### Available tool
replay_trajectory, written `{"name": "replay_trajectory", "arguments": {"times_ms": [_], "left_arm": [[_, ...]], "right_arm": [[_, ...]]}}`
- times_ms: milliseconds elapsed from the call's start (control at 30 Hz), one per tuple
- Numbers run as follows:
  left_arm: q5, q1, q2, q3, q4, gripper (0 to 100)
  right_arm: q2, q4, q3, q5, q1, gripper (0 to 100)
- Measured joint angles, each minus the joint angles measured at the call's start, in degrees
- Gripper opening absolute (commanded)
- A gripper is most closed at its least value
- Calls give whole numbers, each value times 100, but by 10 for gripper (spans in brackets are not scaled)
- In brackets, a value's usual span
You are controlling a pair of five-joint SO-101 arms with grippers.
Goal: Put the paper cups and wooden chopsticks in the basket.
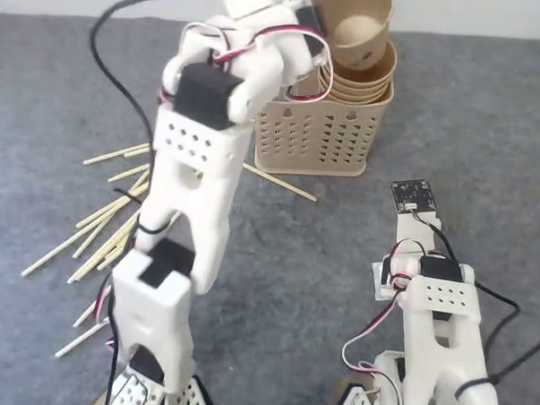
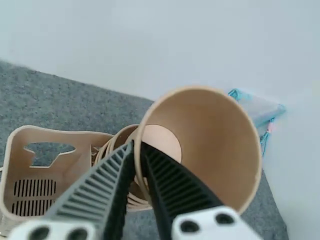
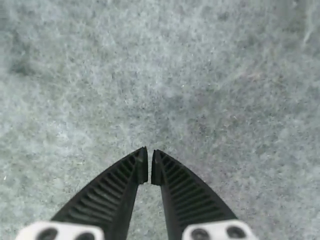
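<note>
The left claw clamps a paper cup by its rim above the basket, upper centre; the right claw is pinched together over the desk.

Left pincer clamped, raised forward; right pincer closed, pointing down.

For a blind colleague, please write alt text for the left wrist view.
The left gripper pinches the rim of a tilted paper cup above nested cups in a beige basket. Grey carpet and a pale wall lie behind.
</note>
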Motion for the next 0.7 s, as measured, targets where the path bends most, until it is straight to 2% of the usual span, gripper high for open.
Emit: {"name": "replay_trajectory", "arguments": {"times_ms": [333, 467, 600, 700], "left_arm": [[-519, 0, 545, -88, 220, 16], [-1134, 53, 554, -88, 352, 24], [-2031, 79, 554, -264, 563, 137], [-2145, 79, 554, -738, 1002, 215]], "right_arm": [[0, -88, 0, 0, 0, 26], [0, -105, 0, 18, 0, 26], [0, -105, 0, 149, 0, 26], [0, -105, 0, 167, 0, 26]]}}
